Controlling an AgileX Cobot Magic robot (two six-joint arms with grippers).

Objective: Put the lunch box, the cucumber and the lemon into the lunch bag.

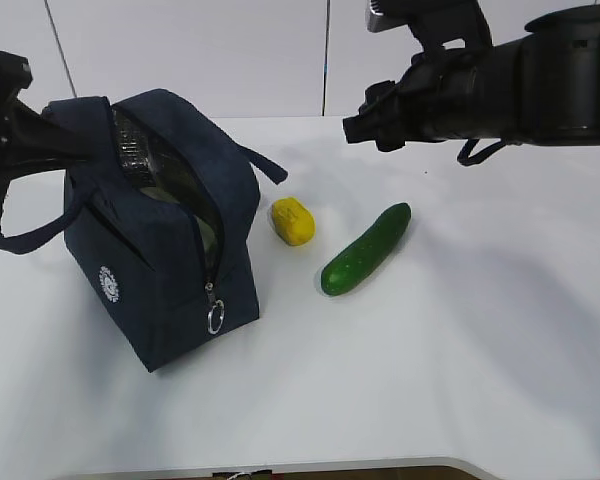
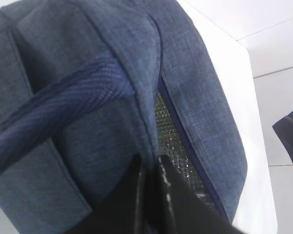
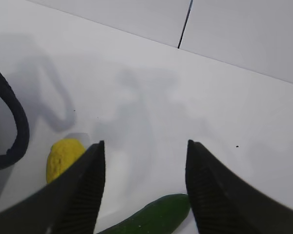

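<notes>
- Lunch bag (image 1: 160,240): dark navy fabric, stands on the white table (image 1: 460,360) at left of the exterior view. Zipper run open along the top; silver lining (image 1: 140,150) visible in the mouth. Silver ring pull (image 1: 216,318) hangs at the near end of the zipper. Small white round logo (image 1: 110,283) on the near side panel. One strap handle (image 1: 20,225) loops out to the left, the other (image 1: 265,165) droops on the far right side.
- Lunch box: something pale shows inside the bag opening, but cannot tell whether it is the box.
- Lemon (image 1: 293,221): yellow, on the table just right of the bag, apart from it. Also seen in the right wrist view (image 3: 63,157), lower left.
- Cucumber (image 1: 366,250): dark green, glossy, lies diagonally right of the lemon, near but not touching it. Its end shows low in the right wrist view (image 3: 156,217).
- Left gripper (image 2: 154,195): at the bag's upper left edge. Left wrist view shows the dark fingers close together, clamped on the fabric rim of the bag's opening beside the lining (image 2: 173,141).
- Right gripper (image 3: 144,190): raised above the table, over the far side of the lemon and cucumber, clear of both. Fingers spread wide, nothing between them; ribbed pads (image 3: 85,195) face inward.
</notes>
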